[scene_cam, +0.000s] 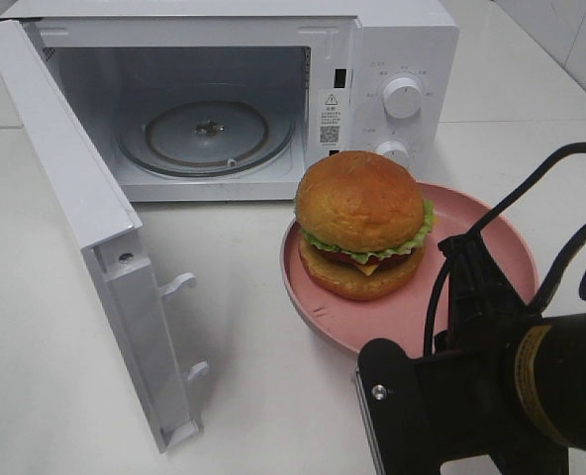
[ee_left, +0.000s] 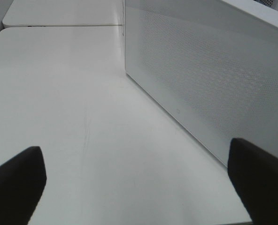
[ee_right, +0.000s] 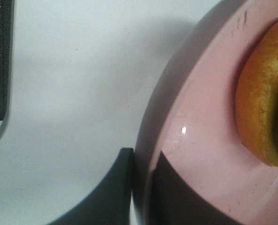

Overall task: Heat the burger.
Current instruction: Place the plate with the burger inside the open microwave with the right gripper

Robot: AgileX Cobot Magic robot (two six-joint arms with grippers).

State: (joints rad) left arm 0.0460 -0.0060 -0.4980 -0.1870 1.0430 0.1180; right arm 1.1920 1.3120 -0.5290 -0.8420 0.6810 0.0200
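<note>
You've got a golden-brown burger point(scene_cam: 360, 226) here, green lettuce, red tomato and yellow cheese showing, on a plain pink plate point(scene_cam: 323, 302). The microwave point(scene_cam: 397, 45) is white, and so is the table point(scene_cam: 46, 346) (the door point(ee_left: 209, 70) carries a fine dotted mesh).

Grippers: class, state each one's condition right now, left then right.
Left gripper: open, holding nothing.
Right gripper: cannot be told; its fingers are at the pink plate rim.
</note>
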